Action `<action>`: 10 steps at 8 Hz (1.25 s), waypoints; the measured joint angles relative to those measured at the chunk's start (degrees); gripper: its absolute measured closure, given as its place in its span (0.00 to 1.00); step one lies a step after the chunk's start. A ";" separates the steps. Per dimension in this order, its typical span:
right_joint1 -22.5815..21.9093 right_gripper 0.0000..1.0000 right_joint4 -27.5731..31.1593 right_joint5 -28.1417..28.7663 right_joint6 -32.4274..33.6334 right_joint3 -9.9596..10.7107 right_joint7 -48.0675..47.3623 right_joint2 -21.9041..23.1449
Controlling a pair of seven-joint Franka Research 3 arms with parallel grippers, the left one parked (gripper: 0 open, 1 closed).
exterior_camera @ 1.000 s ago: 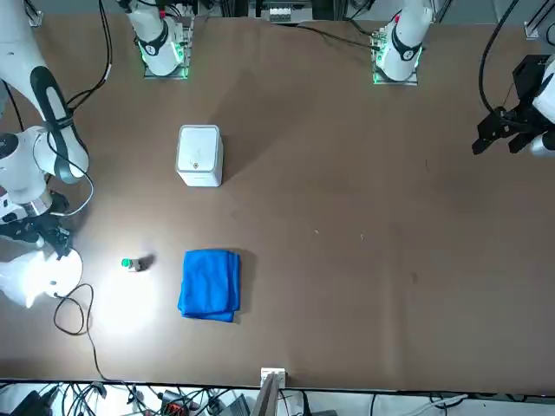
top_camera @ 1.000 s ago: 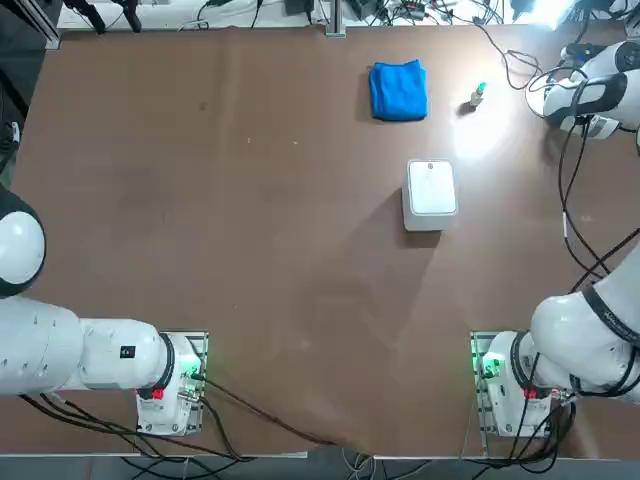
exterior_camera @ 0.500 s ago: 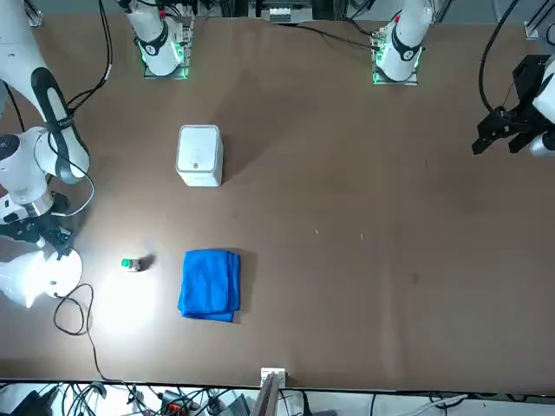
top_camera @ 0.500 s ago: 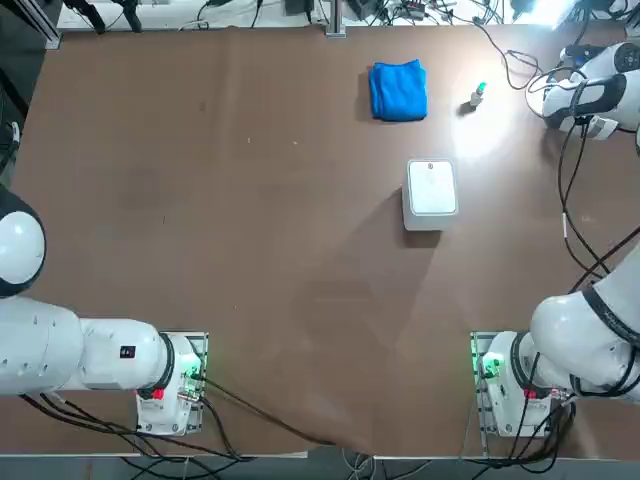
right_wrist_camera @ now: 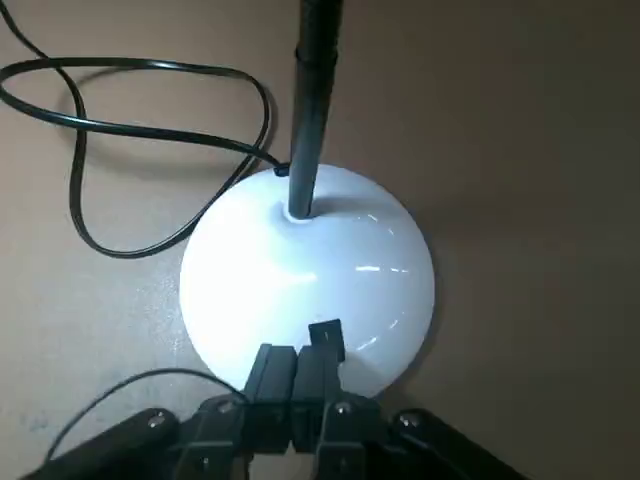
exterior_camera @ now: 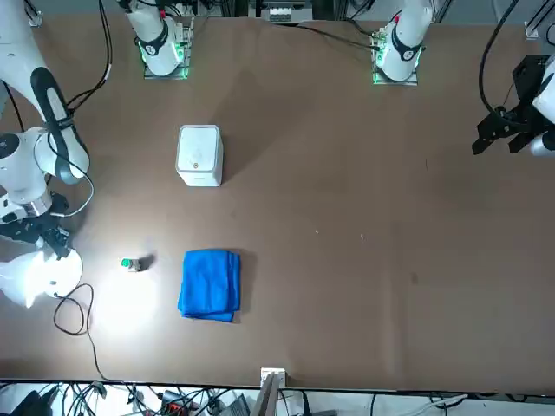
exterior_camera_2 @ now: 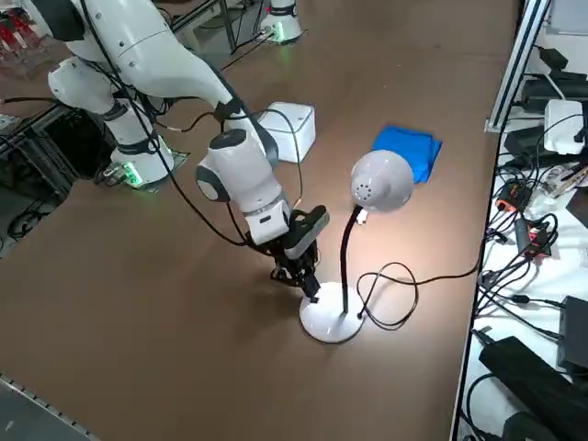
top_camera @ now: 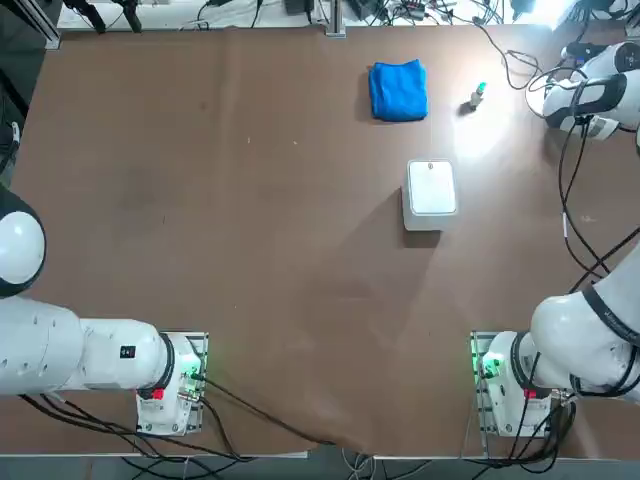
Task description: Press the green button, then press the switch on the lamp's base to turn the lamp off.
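With its fingers pressed together, the right claw should line up squarely over the dark switch on the lamp's base, near the desk's far right corner, then press straight down gently.

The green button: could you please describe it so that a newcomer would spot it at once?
Find the bright blue cloth on the brown table. Beside it, towards the right arm's side, stands the green button, a tiny pale stub. Its green cap sets it apart from the larger white box.
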State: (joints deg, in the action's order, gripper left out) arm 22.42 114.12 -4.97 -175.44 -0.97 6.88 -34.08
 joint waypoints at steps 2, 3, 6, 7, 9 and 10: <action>0.07 0.99 0.00 0.00 -0.13 0.00 -0.15 -0.06; 0.08 0.99 0.00 0.00 -0.14 0.00 -0.26 -0.22; 0.17 0.99 0.00 0.00 -0.64 0.01 -0.39 -0.78; 0.23 0.99 0.00 0.00 -0.81 0.01 -0.41 -0.84; 0.29 0.99 0.00 0.01 -0.90 0.01 -0.71 -0.87; 0.26 0.99 -0.01 0.01 -1.03 0.00 -1.22 -0.87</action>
State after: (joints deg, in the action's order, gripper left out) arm 22.68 114.12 -4.97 -176.47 -0.97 5.66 -34.95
